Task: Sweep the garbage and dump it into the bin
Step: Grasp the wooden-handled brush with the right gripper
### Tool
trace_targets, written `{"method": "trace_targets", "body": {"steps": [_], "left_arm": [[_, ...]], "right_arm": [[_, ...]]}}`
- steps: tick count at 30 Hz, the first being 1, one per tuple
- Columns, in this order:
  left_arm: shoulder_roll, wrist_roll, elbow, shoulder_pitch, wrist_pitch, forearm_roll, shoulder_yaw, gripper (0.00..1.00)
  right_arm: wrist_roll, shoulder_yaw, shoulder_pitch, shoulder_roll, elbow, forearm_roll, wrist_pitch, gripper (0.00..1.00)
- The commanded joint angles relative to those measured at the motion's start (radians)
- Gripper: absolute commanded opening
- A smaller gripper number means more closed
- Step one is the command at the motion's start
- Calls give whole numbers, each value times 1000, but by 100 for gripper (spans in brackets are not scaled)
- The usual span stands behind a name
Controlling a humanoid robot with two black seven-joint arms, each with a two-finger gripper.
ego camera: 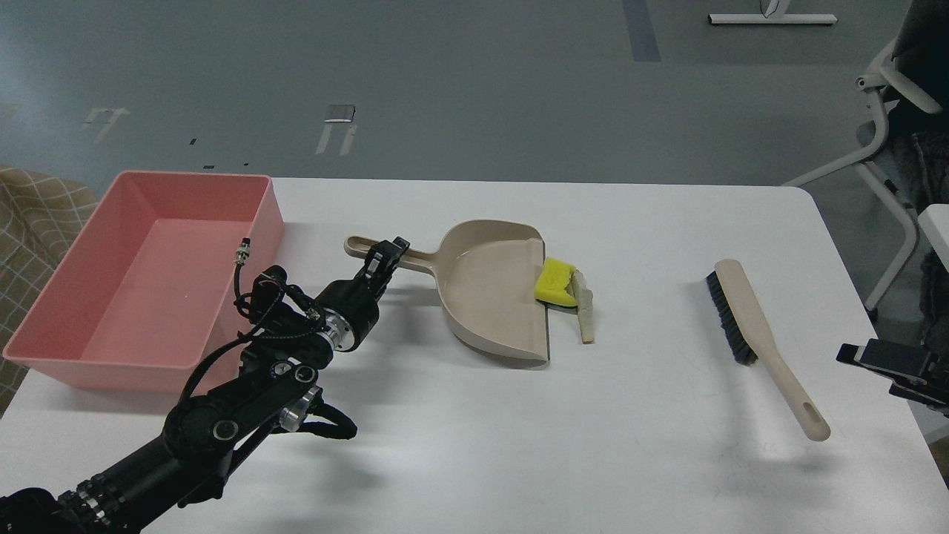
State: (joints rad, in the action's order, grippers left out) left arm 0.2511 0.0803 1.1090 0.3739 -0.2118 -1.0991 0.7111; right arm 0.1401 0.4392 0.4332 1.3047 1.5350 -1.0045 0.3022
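Observation:
My left gripper point(387, 257) is shut on the handle of the beige dustpan point(495, 295), which lies flat at the middle of the white table point(474, 445). The garbage lies at the dustpan's open right lip: a yellow chunk point(554, 282) touches the lip, and a pale strip point(586, 313) lies just right of it. The pink bin point(141, 274) stands at the table's left, beside my left arm. My right gripper point(886, 361) shows at the right, its open fingers reaching in over the table's right edge.
A beige brush with black bristles point(749, 326) lies on the table's right side, handle pointing toward the front right. A white chair frame point(886, 89) stands beyond the table's right corner. A checked cloth point(30, 215) lies left of the bin.

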Motion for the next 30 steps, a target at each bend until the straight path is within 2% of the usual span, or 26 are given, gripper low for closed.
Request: {"method": "trace_targets", "body": {"steps": [1, 4, 5, 6, 7, 9, 14, 26, 30], "left_arm": [[-4, 1, 0, -3, 0, -1, -1, 0], [-4, -1, 2, -1, 0, -1, -1, 0], [-4, -1, 2, -1, 0, -1, -1, 0], [-4, -1, 2, -1, 0, -1, -1, 0], [-4, -1, 2, -1, 0, -1, -1, 0], [-6, -1, 2, -1, 0, -1, 1, 0], [-15, 1, 2, -1, 0, -1, -1, 0], [-16, 2, 0, -1, -8, 1, -1, 0], [-18, 1, 2, -1, -8, 1, -1, 0]], "right_arm": [[-16, 0, 2, -48, 4, -3, 0, 98], [-37, 0, 4, -77, 5, -23, 0, 95], [-40, 0, 5, -88, 5, -38, 0, 90], [-40, 1, 7, -96, 5, -55, 0, 78], [-40, 1, 7, -96, 5, -55, 0, 78], [-43, 0, 9, -108, 16, -89, 0, 67], [-50, -2, 7, -131, 19, -175, 0, 64], [-60, -4, 10, -159, 19, -218, 29, 63], [-62, -4, 9, -170, 19, -220, 29, 54]]}}
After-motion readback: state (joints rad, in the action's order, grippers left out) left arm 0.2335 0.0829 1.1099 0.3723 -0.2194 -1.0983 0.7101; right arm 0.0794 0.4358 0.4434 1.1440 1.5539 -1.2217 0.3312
